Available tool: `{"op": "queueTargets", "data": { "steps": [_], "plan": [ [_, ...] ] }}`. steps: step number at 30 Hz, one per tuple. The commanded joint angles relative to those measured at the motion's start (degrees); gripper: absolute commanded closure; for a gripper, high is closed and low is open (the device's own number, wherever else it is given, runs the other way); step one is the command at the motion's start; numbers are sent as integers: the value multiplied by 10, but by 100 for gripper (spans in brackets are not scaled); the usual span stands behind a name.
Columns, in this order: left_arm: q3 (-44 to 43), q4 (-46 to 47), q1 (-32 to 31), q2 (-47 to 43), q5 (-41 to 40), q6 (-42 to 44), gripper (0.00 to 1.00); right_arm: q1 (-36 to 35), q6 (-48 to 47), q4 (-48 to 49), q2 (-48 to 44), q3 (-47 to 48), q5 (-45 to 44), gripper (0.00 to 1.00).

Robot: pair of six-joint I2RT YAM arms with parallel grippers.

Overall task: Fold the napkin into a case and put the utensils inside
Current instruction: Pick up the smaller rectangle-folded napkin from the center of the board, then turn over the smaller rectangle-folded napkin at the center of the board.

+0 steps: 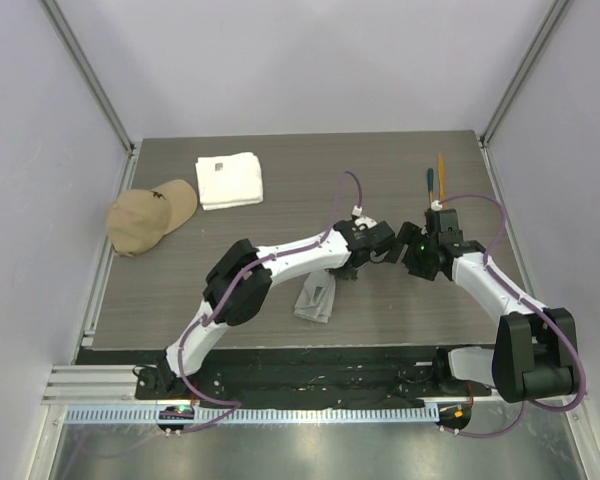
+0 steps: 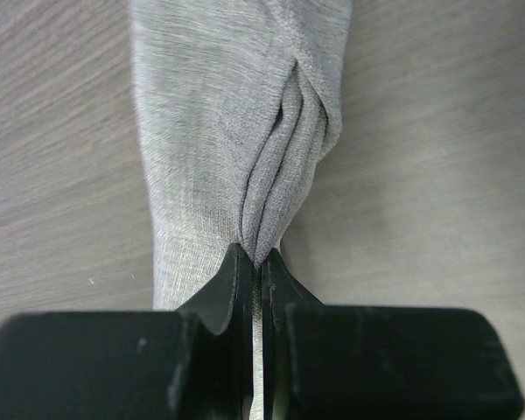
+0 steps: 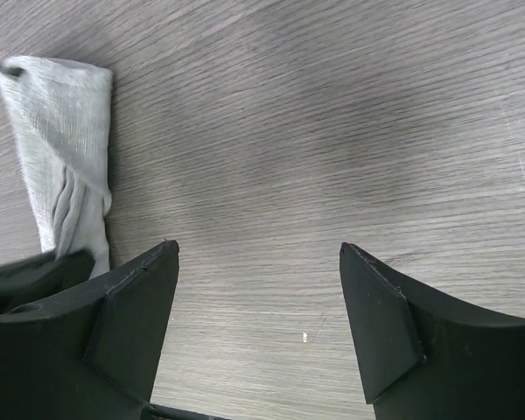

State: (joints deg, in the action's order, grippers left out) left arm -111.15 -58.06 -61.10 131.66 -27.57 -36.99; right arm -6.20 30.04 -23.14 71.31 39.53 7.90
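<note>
The napkin (image 1: 315, 298) lies on the table as a narrow, long, folded grey case. In the left wrist view the napkin (image 2: 219, 131) runs away from my left gripper (image 2: 255, 262), which is shut on a bunched fold partway along its right edge. In the top view my left gripper (image 1: 340, 274) is at the case's right edge, near its middle. My right gripper (image 1: 408, 258) is open and empty over bare table (image 3: 258, 254), with the napkin (image 3: 66, 149) to its left. A teal-handled utensil (image 1: 431, 181) and an orange stick (image 1: 441, 168) lie at the back right. The wooden-bowled piece is hidden.
A white folded towel (image 1: 229, 180) and a tan cap (image 1: 150, 216) lie at the back left. The right arm's wrist (image 1: 442, 232) sits just in front of the utensils. The left gripper's body shows at the lower left of the right wrist view (image 3: 26, 276).
</note>
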Motion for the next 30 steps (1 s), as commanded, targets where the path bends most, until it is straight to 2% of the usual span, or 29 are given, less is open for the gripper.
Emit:
{"op": "queueTargets", "data": {
  "steps": [1,7,8,9,15,16,20,22,26,30],
  "plan": [
    [40,56,22,-116,65,3,100,2,-10,21,3,4,11,21],
    [163,202,94,-213,256,0,100,2,-11,22,8,7,19,21],
    [181,228,110,-221,335,-4,100,2,-11,22,8,9,23,21],
    [196,274,122,-228,368,-20,100,2,-10,22,8,11,26,21],
    [280,418,195,-215,581,-73,100,1,-21,22,1,20,61,22],
    [290,475,200,-213,601,-83,100,2,-24,24,3,20,77,22],
    [319,572,203,-188,658,-118,100,-7,-27,48,5,4,125,27],
    [349,675,208,-179,699,-166,100,-15,-26,58,7,-4,145,30],
    [377,724,220,-159,718,-194,100,-65,-17,78,20,-9,167,33],
    [387,716,245,-135,727,-200,100,-105,11,105,27,-18,151,33]
  ]
}}
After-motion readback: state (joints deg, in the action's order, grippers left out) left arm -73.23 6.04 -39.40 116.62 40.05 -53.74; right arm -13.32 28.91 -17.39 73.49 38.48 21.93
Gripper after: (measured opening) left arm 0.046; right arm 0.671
